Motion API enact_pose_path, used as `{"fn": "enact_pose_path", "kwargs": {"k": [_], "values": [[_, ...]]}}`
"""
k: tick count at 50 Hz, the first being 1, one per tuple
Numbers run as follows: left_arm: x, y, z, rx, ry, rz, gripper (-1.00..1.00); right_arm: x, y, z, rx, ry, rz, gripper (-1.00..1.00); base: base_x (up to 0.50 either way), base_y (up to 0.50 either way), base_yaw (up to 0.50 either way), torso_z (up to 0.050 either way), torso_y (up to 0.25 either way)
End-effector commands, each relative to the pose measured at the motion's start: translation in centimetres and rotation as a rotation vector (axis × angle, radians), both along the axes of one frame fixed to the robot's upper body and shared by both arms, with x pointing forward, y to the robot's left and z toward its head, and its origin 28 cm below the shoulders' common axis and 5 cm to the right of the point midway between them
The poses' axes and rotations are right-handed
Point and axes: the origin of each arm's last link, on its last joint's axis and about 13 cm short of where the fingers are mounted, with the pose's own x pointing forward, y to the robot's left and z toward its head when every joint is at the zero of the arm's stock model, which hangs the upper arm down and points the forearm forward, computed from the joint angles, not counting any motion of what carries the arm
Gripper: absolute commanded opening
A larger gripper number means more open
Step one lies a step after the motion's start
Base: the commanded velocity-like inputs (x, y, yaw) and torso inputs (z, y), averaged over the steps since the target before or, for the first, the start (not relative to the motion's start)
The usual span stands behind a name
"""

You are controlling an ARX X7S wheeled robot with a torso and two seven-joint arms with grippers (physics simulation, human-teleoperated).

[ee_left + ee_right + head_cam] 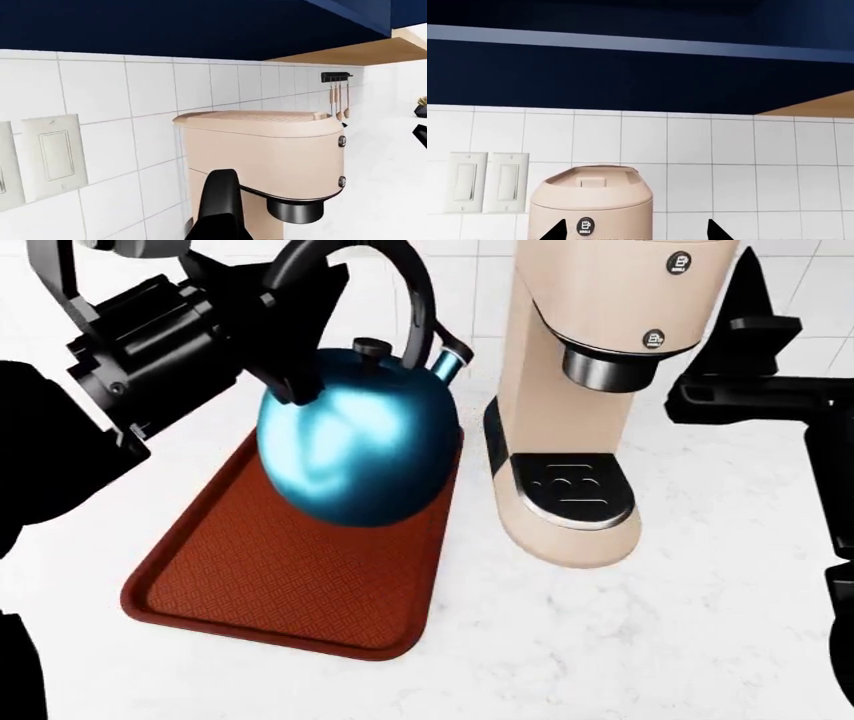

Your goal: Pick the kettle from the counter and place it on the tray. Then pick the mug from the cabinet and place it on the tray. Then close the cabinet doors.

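Note:
The teal-blue kettle (354, 445) is over the far half of the reddish-brown tray (254, 590) on the white marble counter (641, 640). I cannot tell whether it rests on the tray or hangs just above it. My left gripper (287, 355) is shut on the kettle's black arched handle, which also shows in the left wrist view (220, 200). My right gripper (763, 310) is open and empty, raised to the right of the coffee machine; its two tips stand wide apart in the right wrist view (635, 232). The mug is out of view.
A tall beige coffee machine (601, 390) stands right beside the tray. The white tiled wall (727, 165) carries light switches (487, 182). Navy upper cabinets (627, 70) hang above, with a wooden underside (360, 50). Utensils (339, 97) hang on a wall rack.

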Motion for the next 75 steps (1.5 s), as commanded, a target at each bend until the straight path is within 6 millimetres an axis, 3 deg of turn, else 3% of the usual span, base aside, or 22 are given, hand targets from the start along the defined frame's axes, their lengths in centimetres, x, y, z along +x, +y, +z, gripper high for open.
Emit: {"fn": "enact_pose_path", "kwargs": {"k": [1, 17, 75], "values": [[0.3, 0.7, -0.7, -0.029, -0.008, 0.044, -1.0, 0.1, 0.1, -0.2, 0.001, 0.004, 0.001, 1.0, 0.0, 0.0, 0.0, 0.0, 0.01], [0.5, 1.1, -3.6, -0.034, 0.045, 0.049, -1.0, 0.4, 0.2, -0.4, 0.001, 0.013, 0.004, 1.0, 0.0, 0.0, 0.0, 0.0, 0.001], [0.0, 3.0, -7.4, -0.03, 0.123, 0.048, -1.0, 1.0, 0.9, -0.6, -0.006, 0.027, 0.02, 1.0, 0.0, 0.0, 0.0, 0.001, 0.001]]}}
